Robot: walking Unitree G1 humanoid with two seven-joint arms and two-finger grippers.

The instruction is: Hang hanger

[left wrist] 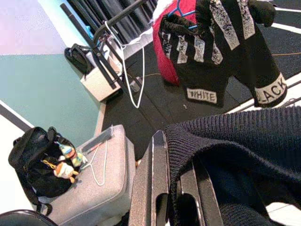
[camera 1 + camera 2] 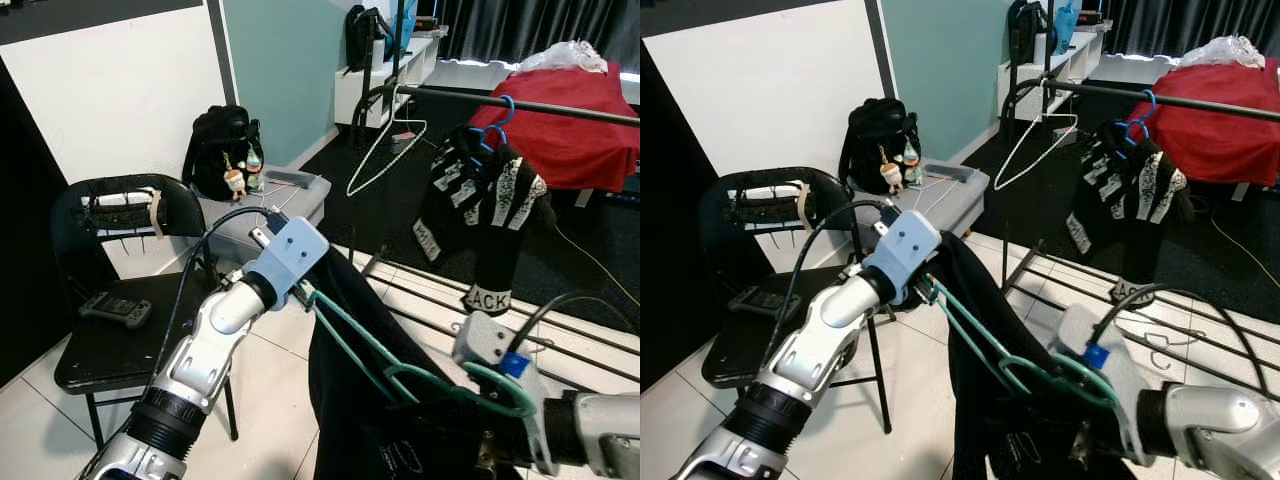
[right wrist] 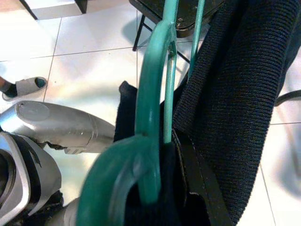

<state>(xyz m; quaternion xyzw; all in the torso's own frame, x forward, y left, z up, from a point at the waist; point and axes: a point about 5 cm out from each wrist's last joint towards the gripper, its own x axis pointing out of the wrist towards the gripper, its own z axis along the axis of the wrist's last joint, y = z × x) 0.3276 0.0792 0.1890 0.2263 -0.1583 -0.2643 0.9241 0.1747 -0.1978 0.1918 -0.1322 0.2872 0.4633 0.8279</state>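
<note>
The green hanger (image 2: 400,365), draped with a dark knit garment (image 2: 370,400), runs lower centre, hook toward lower right. The left gripper (image 1: 171,188) pinches the garment's edge; the right gripper (image 3: 188,188) clamps the hanger below the hook. The right wrist view adds a sandalled foot (image 3: 21,88).

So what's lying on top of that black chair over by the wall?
A small dark game controller lies on the seat of the chair. Something pale is draped over the backrest, too unclear to name. The robot's left arm covers the seat's near corner, so anything there stays hidden.
</note>
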